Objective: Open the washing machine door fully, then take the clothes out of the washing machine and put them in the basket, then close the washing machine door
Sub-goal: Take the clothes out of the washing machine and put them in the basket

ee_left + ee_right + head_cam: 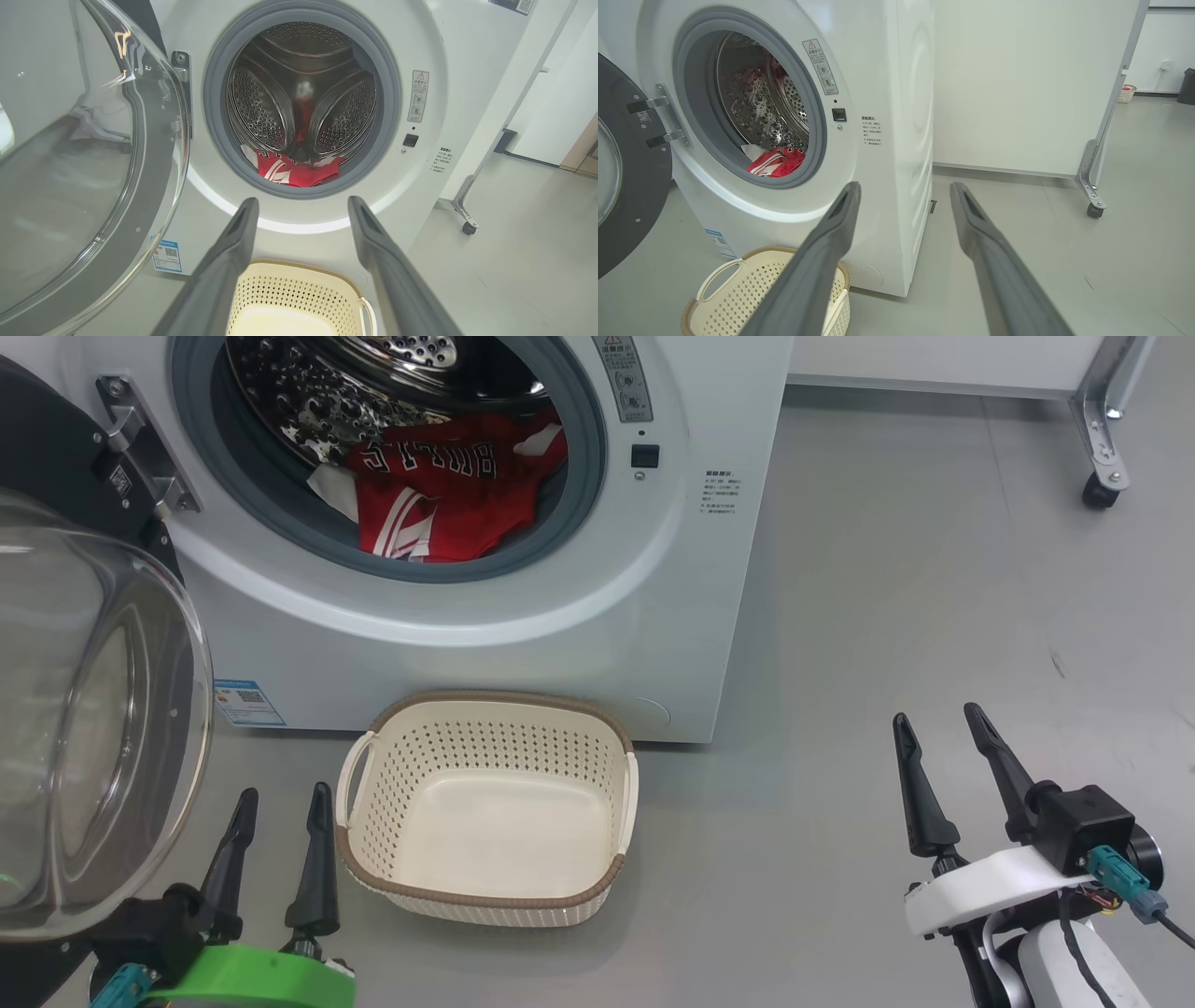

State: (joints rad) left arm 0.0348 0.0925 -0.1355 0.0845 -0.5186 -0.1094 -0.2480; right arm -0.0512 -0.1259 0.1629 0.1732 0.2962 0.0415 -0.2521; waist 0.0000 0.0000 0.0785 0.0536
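The door [93, 709] stands swung wide at the left edge of the head view. Its clear bowl bulges toward the lower left, and it hangs from its hinge on the washer [560, 616], which takes up the top of the frame. The clothes [448, 495] lie low in the drum, upper middle: red cloth with white stripes and lettering, and a bit of white fabric at their left. The basket [495, 696] sits on the grey floor [887, 616] in the lower middle, just in front of the washer, its cream bottom bare.

The left gripper [285, 791] is at the lower left, between the door and the basket, its fingers spread and grasping nothing. The right gripper [935, 712] is at the lower right, well apart from the basket, likewise released and holding nothing. A caster [1102, 490] on a metal leg shows at the upper right.
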